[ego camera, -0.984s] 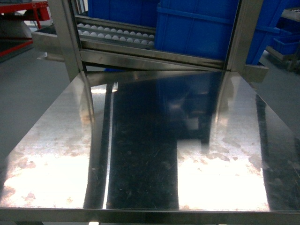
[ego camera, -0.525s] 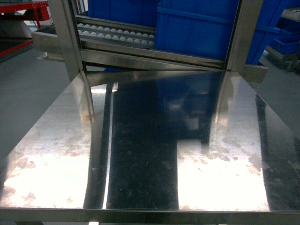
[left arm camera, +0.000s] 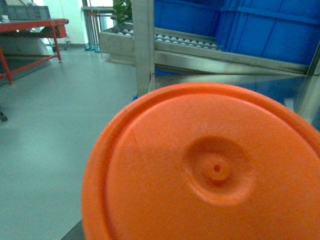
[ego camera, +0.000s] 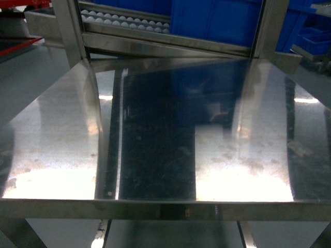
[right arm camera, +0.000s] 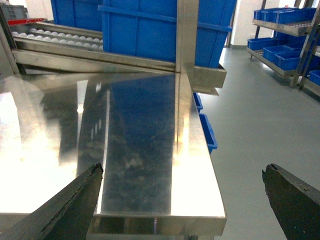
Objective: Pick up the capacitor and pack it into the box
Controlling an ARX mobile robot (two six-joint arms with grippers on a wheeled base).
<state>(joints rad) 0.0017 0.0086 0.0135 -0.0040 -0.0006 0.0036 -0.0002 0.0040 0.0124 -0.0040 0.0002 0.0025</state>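
Orange fills our left wrist view: the capacitor [left arm camera: 210,170], its round end cap with a central dimple sitting square against the lens. We judge it carried in the left gripper; those jaws stand partly open, stopped by an object. Right gripper [right arm camera: 185,200]: jaws spread wide, nothing between them, the steel table [right arm camera: 150,150] edge below and ahead of the tips. Beyond the table, blue bins [ego camera: 217,20] sit on a roller rack [ego camera: 124,21]. The box appears in none of our views.

Step in hand, by our reading: pick done, transport under way. The next move calls for finding the box first, then bringing the capacitor above its opening before any release.
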